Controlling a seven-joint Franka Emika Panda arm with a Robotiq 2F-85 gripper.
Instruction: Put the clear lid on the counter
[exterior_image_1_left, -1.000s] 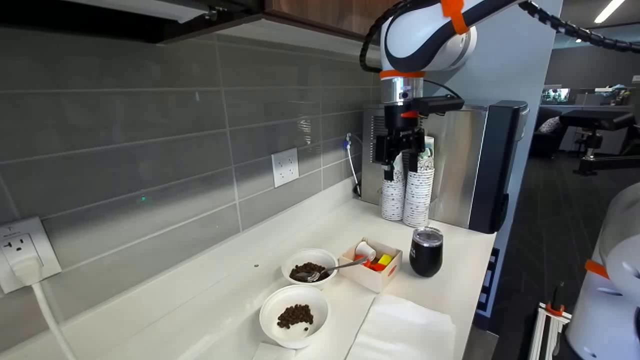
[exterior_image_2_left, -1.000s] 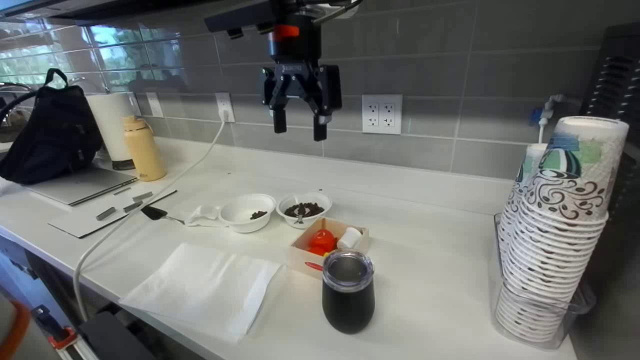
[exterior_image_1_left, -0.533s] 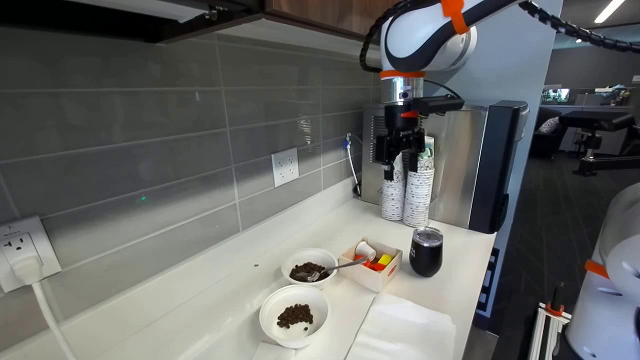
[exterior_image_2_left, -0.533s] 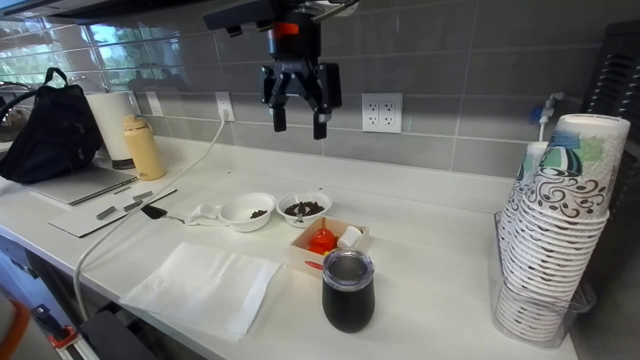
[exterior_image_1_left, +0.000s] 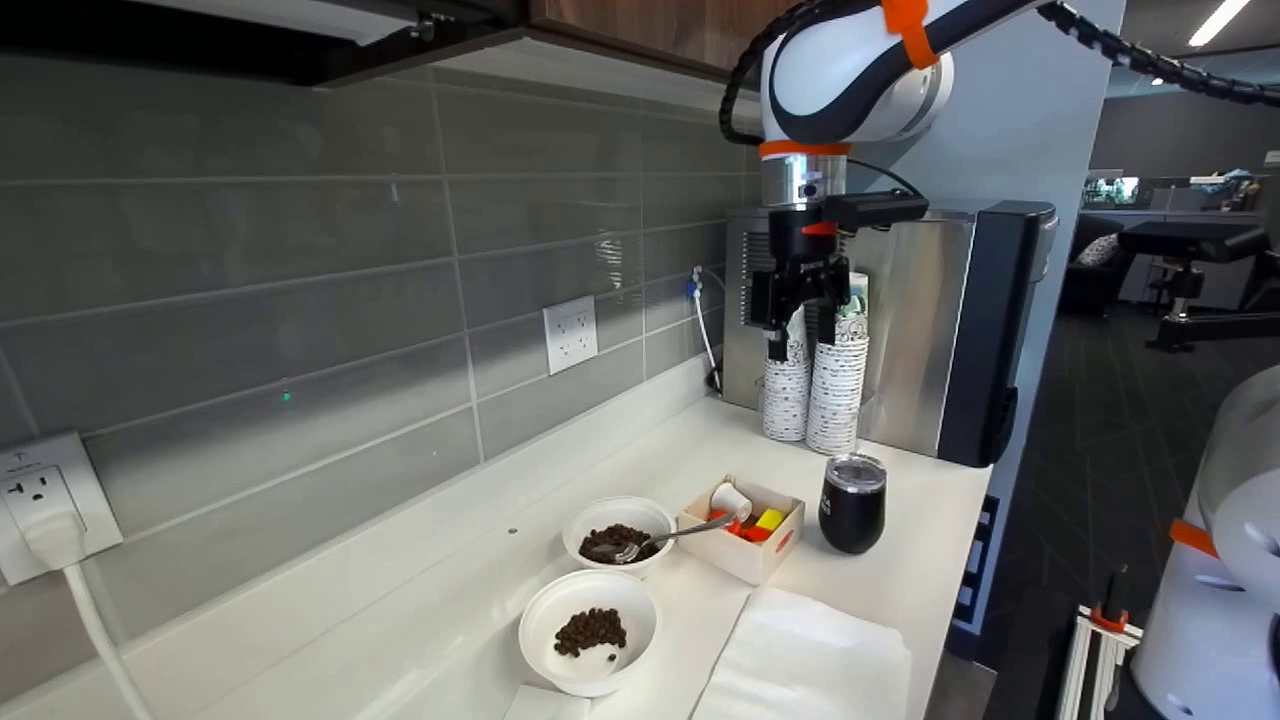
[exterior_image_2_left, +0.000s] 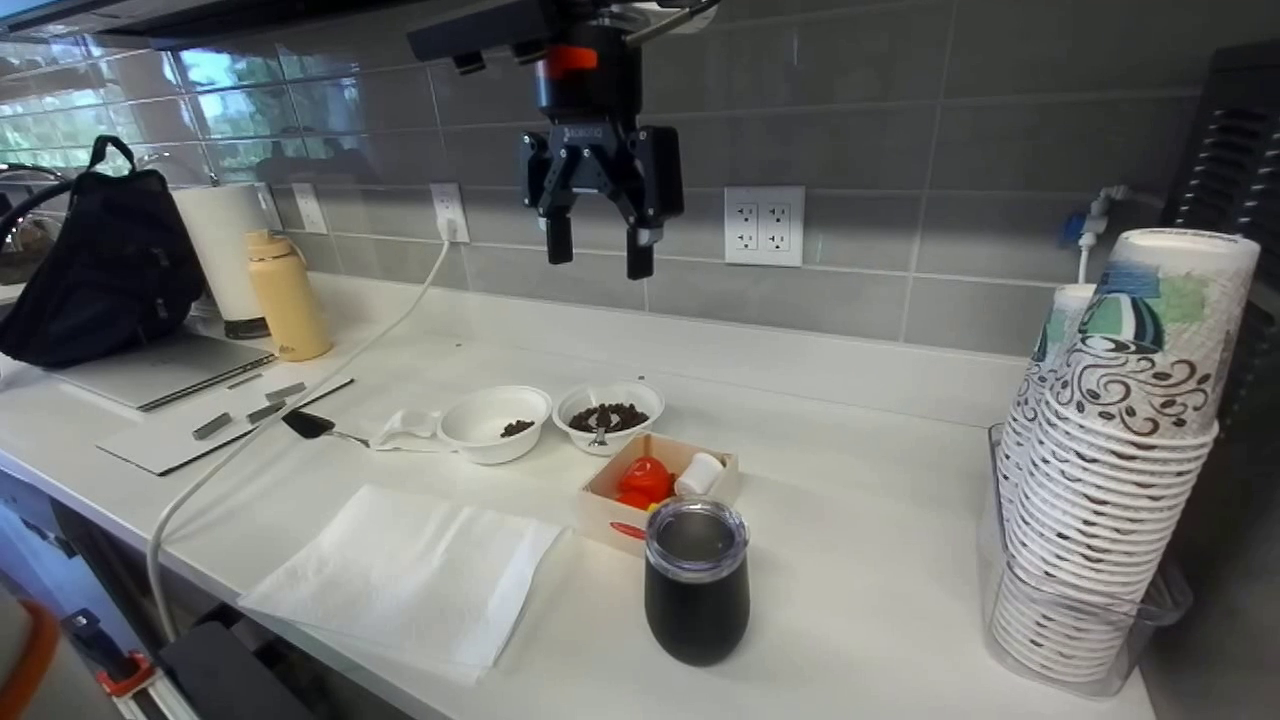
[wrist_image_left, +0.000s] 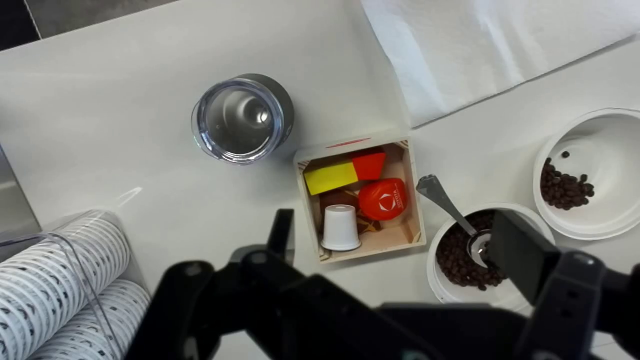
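Hanging well above the worktop (exterior_image_2_left: 870, 590), the gripper (exterior_image_2_left: 600, 256) has its jaws apart and empty. Nothing has visibly changed over the last second: the clear lid (wrist_image_left: 239, 122) sits on the black tumbler (exterior_image_2_left: 697, 615), at ten o'clock from the wooden box (wrist_image_left: 385, 236) in the wrist view. So the task seems not yet begun; reaching for the lid likely comes first.
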